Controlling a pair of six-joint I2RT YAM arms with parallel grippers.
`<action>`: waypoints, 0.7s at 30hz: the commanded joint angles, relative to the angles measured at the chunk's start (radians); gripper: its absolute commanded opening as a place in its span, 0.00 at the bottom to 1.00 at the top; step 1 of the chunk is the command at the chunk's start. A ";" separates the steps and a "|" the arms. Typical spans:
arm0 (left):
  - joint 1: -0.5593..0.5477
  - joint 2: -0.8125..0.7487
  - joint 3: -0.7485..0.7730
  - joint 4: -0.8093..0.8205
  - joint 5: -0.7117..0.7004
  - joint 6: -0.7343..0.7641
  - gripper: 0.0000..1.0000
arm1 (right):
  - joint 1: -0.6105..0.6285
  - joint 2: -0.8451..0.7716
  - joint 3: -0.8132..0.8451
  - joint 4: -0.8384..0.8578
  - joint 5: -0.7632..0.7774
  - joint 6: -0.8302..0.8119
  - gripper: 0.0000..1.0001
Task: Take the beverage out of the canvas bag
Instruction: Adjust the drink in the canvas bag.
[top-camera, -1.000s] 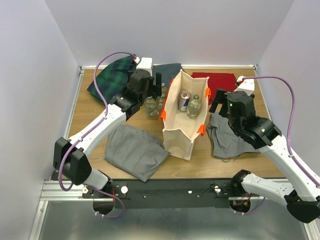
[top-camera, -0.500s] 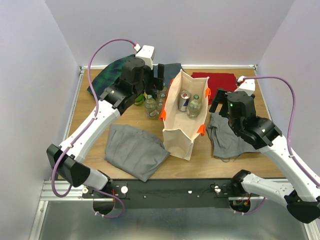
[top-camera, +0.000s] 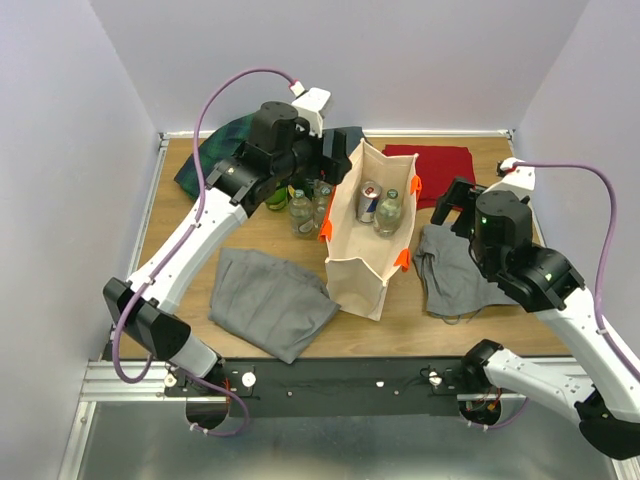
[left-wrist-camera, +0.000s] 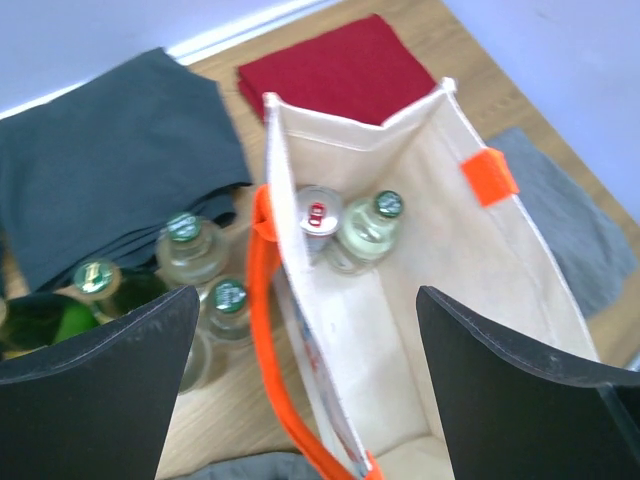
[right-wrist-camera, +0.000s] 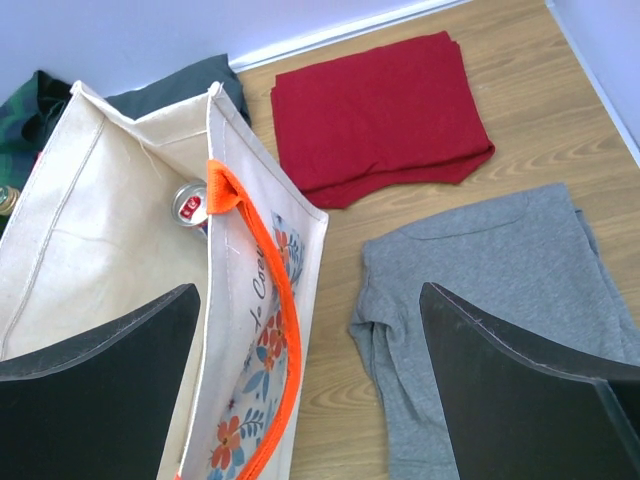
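The canvas bag (top-camera: 356, 272) stands upright and open mid-table, cream with orange handles. Inside it at the far end stand a silver and red can (top-camera: 368, 200) and a clear glass bottle (top-camera: 389, 211) with a green cap. My left gripper (top-camera: 332, 168) hovers open above the bag's left rim; in its wrist view the can (left-wrist-camera: 318, 215) and bottle (left-wrist-camera: 374, 218) lie ahead between the wide jaws (left-wrist-camera: 310, 390). My right gripper (top-camera: 452, 205) hangs open to the right of the bag, over bare wood beside the bag's floral wall (right-wrist-camera: 255, 350). Only the can (right-wrist-camera: 190, 203) shows there.
Several glass bottles (top-camera: 302, 212) stand just left of the bag, two of them green (left-wrist-camera: 40, 320). Folded cloths lie around: red (top-camera: 430, 162) at back right, dark grey (left-wrist-camera: 110, 160) and green plaid (top-camera: 215, 150) at back left, grey (top-camera: 268, 300) front left, grey shirt (top-camera: 455, 272) right.
My left arm has risen from the bottles and swung right, toward the bag's far left rim. My right arm has drawn back a little to the right. Both grippers stayed open.
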 joint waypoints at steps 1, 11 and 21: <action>-0.009 0.043 0.069 -0.035 0.154 0.014 0.99 | 0.005 0.003 -0.021 -0.018 0.043 0.025 1.00; -0.079 0.212 0.291 -0.155 0.096 0.030 0.99 | 0.005 -0.027 -0.024 0.005 0.054 0.004 1.00; -0.130 0.322 0.377 -0.179 0.059 0.022 0.99 | 0.005 0.019 0.002 -0.076 0.123 0.021 1.00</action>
